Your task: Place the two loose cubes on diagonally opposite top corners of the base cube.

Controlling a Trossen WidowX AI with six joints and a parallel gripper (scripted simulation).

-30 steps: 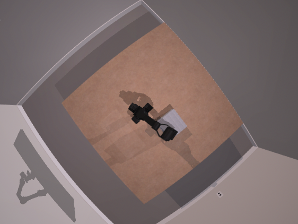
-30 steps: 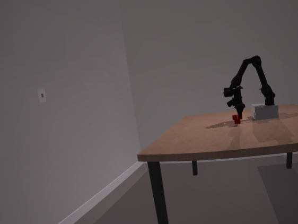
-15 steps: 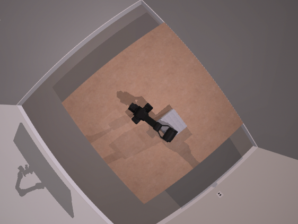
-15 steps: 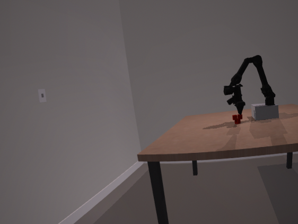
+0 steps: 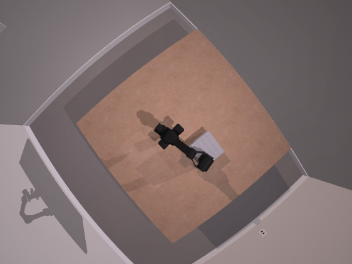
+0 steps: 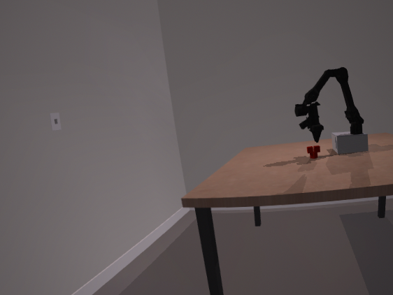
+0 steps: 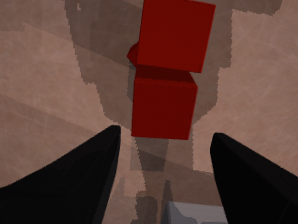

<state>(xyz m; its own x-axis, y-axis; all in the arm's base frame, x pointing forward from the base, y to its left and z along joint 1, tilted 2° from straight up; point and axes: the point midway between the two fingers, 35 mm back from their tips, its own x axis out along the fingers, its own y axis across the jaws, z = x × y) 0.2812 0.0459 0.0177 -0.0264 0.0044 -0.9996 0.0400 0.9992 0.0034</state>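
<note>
Two red loose cubes stand on the red base cube [image 6: 313, 156] [image 7: 132, 54], offset to opposite sides of its top. The cube farther from the robot's mount [image 6: 310, 150] [image 7: 175, 35] and the nearer cube [image 6: 317, 148] [image 7: 164, 111] both look level, with a narrow gap between them in the exterior view. In the wrist view they nearly meet, and their exact gap cannot be told. My gripper [image 6: 317, 141] [image 7: 166, 137] is open and empty, pointing down above the nearer cube, with its fingers apart on either side. The arm hides the cubes in the top view.
The arm [image 5: 181, 146] [image 6: 319, 84] is mounted on a light grey box [image 5: 210, 142] [image 6: 351, 143], whose edge also shows at the bottom of the wrist view [image 7: 192, 212]. The wooden table [image 5: 194, 78] [image 6: 245, 178] bears everything. Arm shadows cross it around the cubes.
</note>
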